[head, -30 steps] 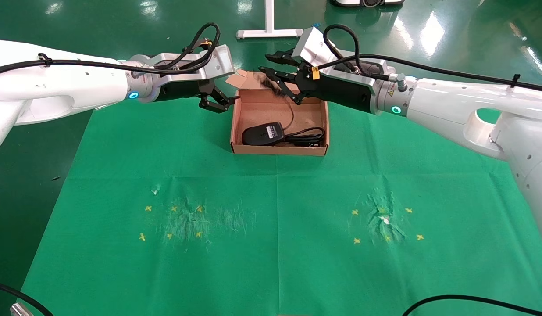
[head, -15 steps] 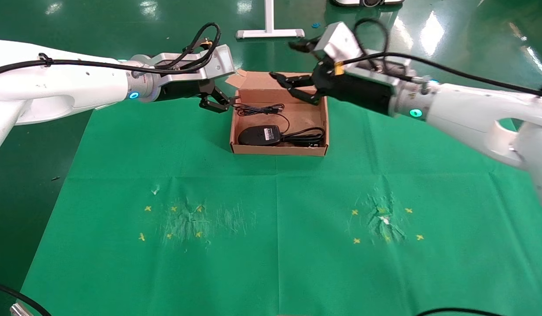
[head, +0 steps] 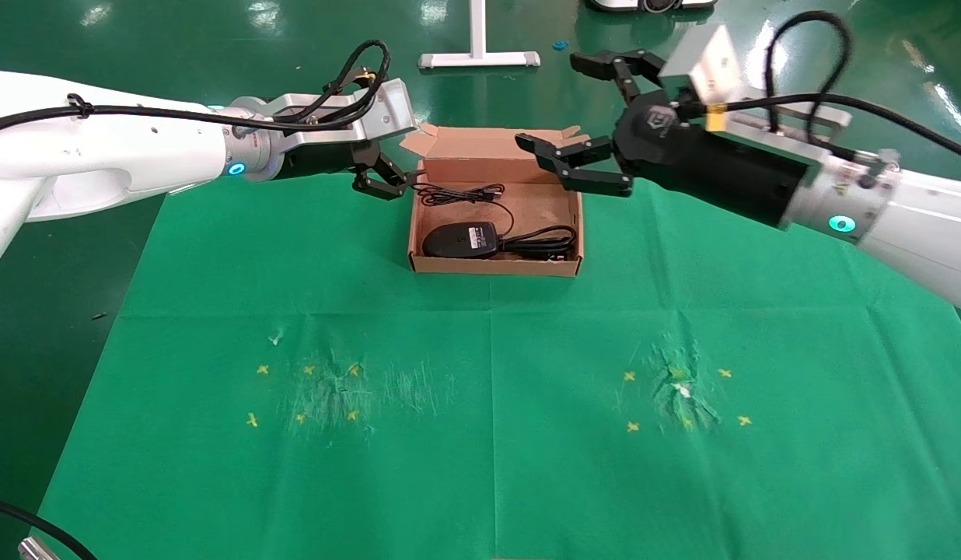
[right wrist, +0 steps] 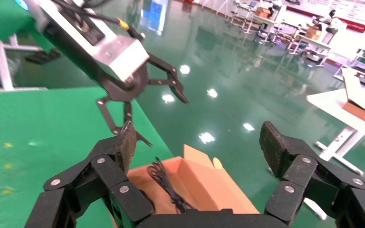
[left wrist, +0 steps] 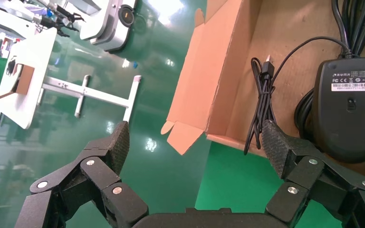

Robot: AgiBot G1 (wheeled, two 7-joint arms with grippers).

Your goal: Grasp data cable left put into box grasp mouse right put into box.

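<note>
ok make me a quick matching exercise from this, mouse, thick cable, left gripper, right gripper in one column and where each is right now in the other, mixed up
Things:
1. mouse
2. data cable
3. left gripper
4. right gripper

Places or states:
A. open, just outside the box's left wall
B. label side up on the box floor, near the front left corner
C. open, raised over the box's far right corner
D. bundled along the box's front right

Pairs: 1-B, 2-D, 3-A, 4-C
</note>
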